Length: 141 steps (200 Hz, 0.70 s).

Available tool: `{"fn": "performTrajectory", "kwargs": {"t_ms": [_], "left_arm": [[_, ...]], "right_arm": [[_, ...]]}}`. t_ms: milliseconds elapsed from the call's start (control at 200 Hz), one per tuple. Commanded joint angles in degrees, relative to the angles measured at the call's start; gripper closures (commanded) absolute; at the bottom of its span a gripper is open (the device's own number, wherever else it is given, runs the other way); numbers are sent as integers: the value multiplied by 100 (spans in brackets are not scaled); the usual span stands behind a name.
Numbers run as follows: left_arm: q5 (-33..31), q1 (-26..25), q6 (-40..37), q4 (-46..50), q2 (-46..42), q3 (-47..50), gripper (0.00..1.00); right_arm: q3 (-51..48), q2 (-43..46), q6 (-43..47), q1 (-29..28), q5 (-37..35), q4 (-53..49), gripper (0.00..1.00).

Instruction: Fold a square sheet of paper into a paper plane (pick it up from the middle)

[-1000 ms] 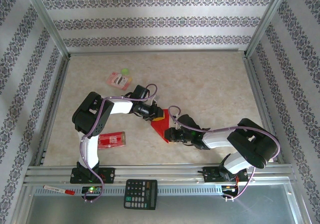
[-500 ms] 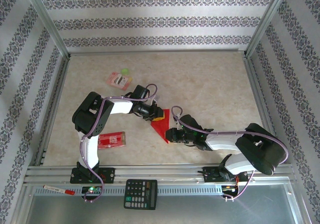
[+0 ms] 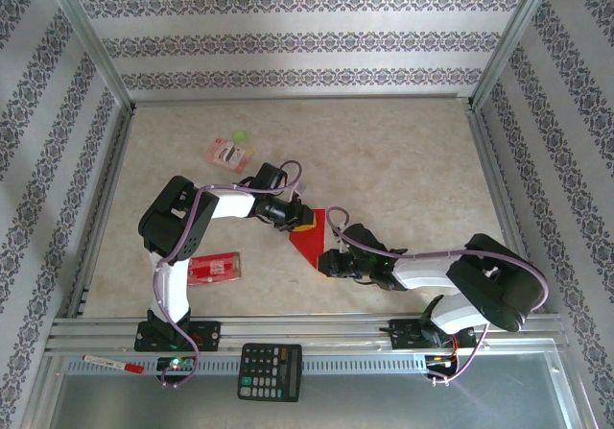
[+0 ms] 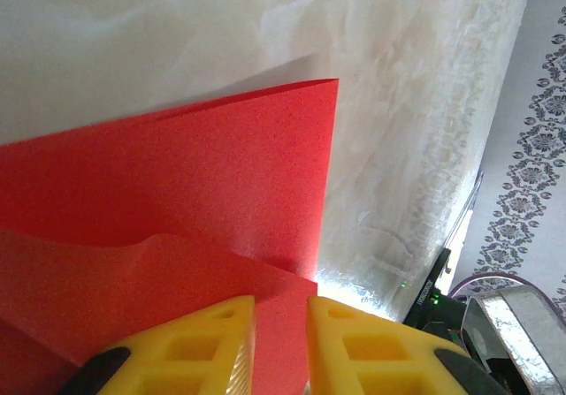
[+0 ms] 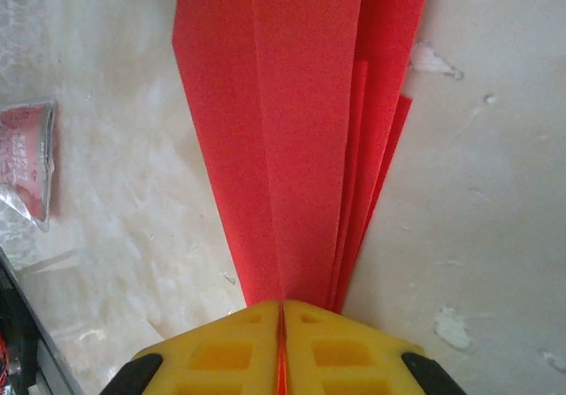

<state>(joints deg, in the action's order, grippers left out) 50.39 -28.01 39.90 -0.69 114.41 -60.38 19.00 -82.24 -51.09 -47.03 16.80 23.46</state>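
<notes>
The paper plane (image 3: 307, 242) lies mid-worktop between the two arms, a matte, finely grained bright red sheet folded into a long wedge of stacked layers. In the right wrist view, the paper plane (image 5: 301, 103) tapers from a broad far end to a narrow end, with straight lengthwise creases and thin layer edges fanned along one side. The right pincer (image 3: 329, 259) is closed on that narrow end: its yellow fingers (image 5: 221, 351) meet with only a red sliver between them. The left pincer (image 3: 302, 224) sits at the plane's opposite end, its yellow fingers (image 4: 203, 342) narrowly apart with red paper in the gap. I cannot tell whether they pinch it. The worktop (image 3: 403, 170) is smooth, mottled beige like marble. A glossy red packet (image 3: 213, 269) lies near the left arm.
</notes>
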Motion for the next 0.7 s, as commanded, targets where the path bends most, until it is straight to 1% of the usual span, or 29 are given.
{"fn": "performTrajectory", "kwargs": {"t_ms": [0, 95, 285, 440, 595, 615, 699], "left_arm": [[-539, 6, -66, 383, 367, 88, 77], [-536, 2, -66, 402, 379, 57, 77], [-533, 1, -77, 427, 380, 40, 77], [-526, 4, -84, 438, 372, 42, 77], [-526, 2, -79, 414, 373, 59, 77], [-528, 1, -81, 423, 372, 61, 77], [-522, 4, -80, 420, 371, 61, 77]], "right_arm": [[-152, -227, 47, -8, -52, -193, 90], [-160, -169, 80, 38, -10, -206, 89], [-129, 407, 152, 88, -3, -479, 89], [-25, 710, 196, 79, 13, -714, 89], [31, 745, 239, 14, 49, -834, 89], [202, 736, 248, 3, 59, -845, 89], [268, 693, 249, -39, 69, -862, 88]]}}
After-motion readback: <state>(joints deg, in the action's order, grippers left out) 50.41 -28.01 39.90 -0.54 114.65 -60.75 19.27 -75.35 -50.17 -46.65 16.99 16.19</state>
